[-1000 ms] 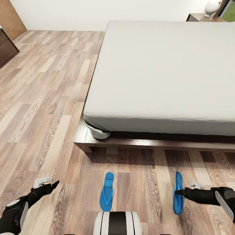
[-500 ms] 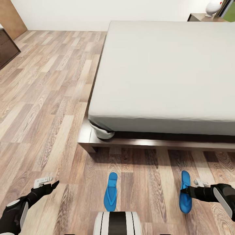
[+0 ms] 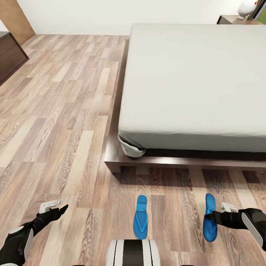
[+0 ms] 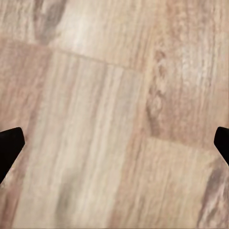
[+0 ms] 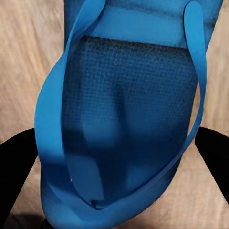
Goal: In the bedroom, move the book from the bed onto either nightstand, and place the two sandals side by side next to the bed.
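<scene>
Two sandals, one (image 3: 140, 222) and the other (image 3: 210, 217), long axes toward the bed (image 3: 195, 81) (well apart). Right gripper (image 3: 210, 217) pointing down, clamped on the second; left gripper (image 3: 55, 208) spread over floor (image 3: 55, 111).

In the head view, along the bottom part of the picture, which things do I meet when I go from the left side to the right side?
Black left gripper over the wood-plank floor → flat bright-blue sandal lying on the floor → second bright-blue sandal → black right gripper at that sandal.
</scene>
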You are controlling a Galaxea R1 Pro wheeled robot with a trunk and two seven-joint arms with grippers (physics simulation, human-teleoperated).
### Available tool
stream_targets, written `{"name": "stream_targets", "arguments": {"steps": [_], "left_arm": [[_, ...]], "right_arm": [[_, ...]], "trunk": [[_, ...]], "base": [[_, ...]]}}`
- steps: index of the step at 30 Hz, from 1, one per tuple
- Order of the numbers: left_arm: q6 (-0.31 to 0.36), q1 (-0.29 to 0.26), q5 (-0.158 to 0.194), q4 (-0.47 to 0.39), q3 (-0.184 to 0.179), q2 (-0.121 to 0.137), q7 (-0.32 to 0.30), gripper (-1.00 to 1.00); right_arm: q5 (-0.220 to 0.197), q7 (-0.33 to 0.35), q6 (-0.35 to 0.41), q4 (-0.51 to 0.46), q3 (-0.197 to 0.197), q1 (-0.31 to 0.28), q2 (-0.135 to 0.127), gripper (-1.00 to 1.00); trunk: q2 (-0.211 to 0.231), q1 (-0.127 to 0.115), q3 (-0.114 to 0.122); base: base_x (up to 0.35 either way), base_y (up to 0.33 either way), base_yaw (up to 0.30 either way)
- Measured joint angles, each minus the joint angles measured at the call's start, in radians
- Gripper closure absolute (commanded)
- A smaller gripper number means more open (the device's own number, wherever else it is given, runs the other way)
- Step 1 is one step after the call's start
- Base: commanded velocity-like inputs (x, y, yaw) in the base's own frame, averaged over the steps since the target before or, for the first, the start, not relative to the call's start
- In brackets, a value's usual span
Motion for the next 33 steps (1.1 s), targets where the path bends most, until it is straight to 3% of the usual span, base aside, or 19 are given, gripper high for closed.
{"name": "stream_targets", "arguments": {"steps": [18,23,25,33], "left_arm": [[0.0,0.0,0.0,0.001,0.0,-0.003,-0.001,-1.0],[0.0,0.0,0.0,0.001,0.0,-0.003,-0.001,-1.0],[-0.001,0.0,0.0,0.002,0.0,-0.004,-0.001,-1.0],[-0.001,0.0,0.0,0.002,0.0,-0.005,-0.001,-1.0]], "right_arm": [[0.003,-0.011,-0.004,-0.002,0.0,0.0,0.0,1.0],[0.048,-0.174,-0.004,-0.006,0.0,0.0,0.001,1.0],[0.049,-0.204,-0.002,-0.007,0.0,0.0,0.001,1.0],[0.05,-0.219,-0.001,-0.008,0.0,0.0,0.001,1.0]], "trunk": [[0.0,0.0,0.0],[0.0,0.0,0.0],[0.0,0.0,0.0],[0.0,0.0,0.0]], "base": [[0.0,0.276,0.0],[0.0,0.239,0.0],[0.0,0.083,0.0],[0.0,0.02,0.0]]}}
